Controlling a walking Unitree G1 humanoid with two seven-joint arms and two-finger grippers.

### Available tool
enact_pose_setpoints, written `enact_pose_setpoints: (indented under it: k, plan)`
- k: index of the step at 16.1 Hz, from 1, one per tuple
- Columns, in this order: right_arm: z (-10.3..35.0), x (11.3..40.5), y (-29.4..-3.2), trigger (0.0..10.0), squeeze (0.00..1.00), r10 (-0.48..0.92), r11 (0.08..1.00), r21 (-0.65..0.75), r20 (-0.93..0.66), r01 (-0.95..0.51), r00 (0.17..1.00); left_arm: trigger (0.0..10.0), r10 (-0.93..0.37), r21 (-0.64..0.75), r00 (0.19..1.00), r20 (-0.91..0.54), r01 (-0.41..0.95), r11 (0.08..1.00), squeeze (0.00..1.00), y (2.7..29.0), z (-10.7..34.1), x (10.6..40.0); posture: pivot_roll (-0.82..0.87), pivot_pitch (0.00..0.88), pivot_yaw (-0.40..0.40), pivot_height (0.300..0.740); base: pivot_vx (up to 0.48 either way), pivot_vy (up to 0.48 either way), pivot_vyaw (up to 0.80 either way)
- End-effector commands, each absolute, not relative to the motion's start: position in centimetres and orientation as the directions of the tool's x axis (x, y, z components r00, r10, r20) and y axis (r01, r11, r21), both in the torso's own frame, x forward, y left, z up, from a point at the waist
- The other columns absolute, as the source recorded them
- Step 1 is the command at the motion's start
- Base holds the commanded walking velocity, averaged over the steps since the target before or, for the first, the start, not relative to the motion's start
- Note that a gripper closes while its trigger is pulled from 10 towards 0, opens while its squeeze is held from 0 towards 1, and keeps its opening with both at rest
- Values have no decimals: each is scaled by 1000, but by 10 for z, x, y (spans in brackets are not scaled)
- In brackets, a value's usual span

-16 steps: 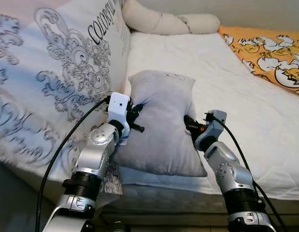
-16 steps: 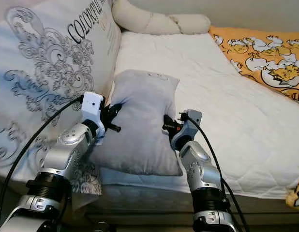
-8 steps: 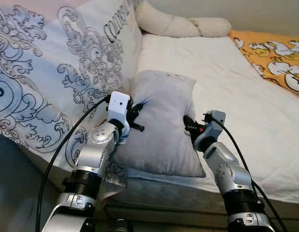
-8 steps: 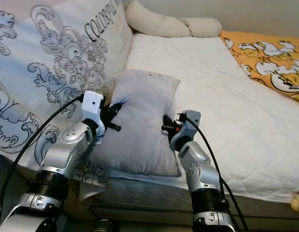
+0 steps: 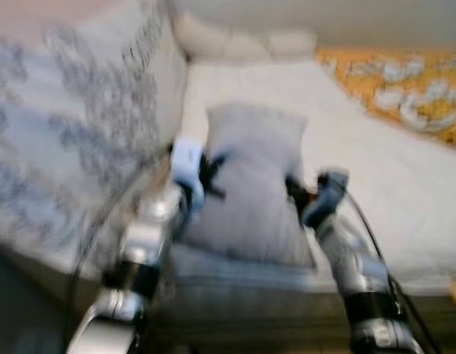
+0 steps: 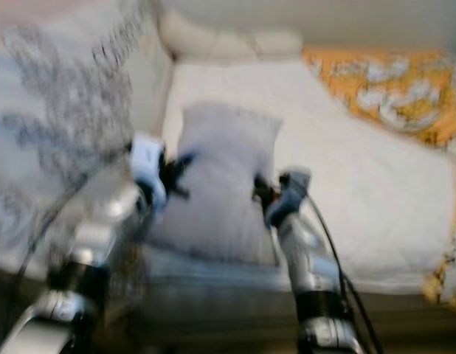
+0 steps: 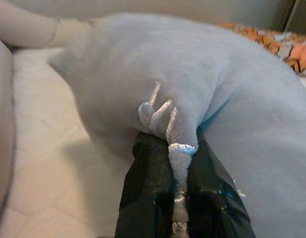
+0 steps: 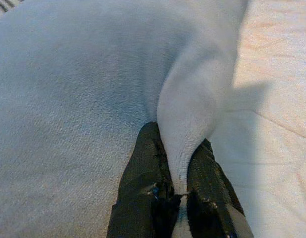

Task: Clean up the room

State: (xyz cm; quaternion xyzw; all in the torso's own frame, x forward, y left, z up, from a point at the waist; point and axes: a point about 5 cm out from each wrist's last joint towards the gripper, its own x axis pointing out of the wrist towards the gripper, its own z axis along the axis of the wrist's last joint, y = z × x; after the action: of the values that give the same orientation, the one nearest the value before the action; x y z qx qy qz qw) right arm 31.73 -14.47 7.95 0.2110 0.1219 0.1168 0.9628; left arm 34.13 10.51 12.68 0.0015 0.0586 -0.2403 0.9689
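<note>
A light grey pillow [image 5: 254, 184] is held lengthwise above the near edge of the white bed [image 5: 375, 147]; both head views are blurred. My left gripper [image 5: 209, 171] is shut on the pillow's left side, and the left wrist view shows a pinched fold of the grey pillow [image 7: 158, 84] squeezed between the black fingers [image 7: 148, 193]. At the pillow's right side my right gripper [image 5: 293, 190] is shut on it too. The right wrist view has a ridge of the grey pillow [image 8: 187, 119] clamped between the fingers [image 8: 143, 183].
A large white cushion [image 5: 88, 133] printed with grey scrolls leans at the left of the bed. Cream bolster pillows [image 5: 235, 44] lie at the head, and an orange patterned blanket [image 5: 405, 96] covers the far right. The bed's front edge is just below my arms.
The whole picture has shifted and blurred, so the camera is moving. Both grippers keep their hold on the grey pillow.
</note>
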Motion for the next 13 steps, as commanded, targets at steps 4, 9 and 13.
enact_pose_setpoints:
  k: [4, 9, 13]
  plan:
    - [84, 320, -143, 10000, 0, 276, 885, 428, -169, -182, 946, 10000, -442, -1, 895, -63, 443, 897, 0, 112, 140, 346, 82, 0, -2, 740, 291, 0, 0]
    - [85, 318, -132, 10000, 0, 368, 870, 409, -164, -276, 915, 10000, -433, 3, 899, -62, 434, 901, 0, 114, 140, 346, 92, 0, -16, 740, 292, 0, 433]
    - [83, 318, -134, 10000, 0, 380, 864, 419, -176, -280, 908, 10000, -402, 33, 912, -80, 406, 913, 0, 119, 137, 347, 99, 0, -20, 740, 0, 0, 0]
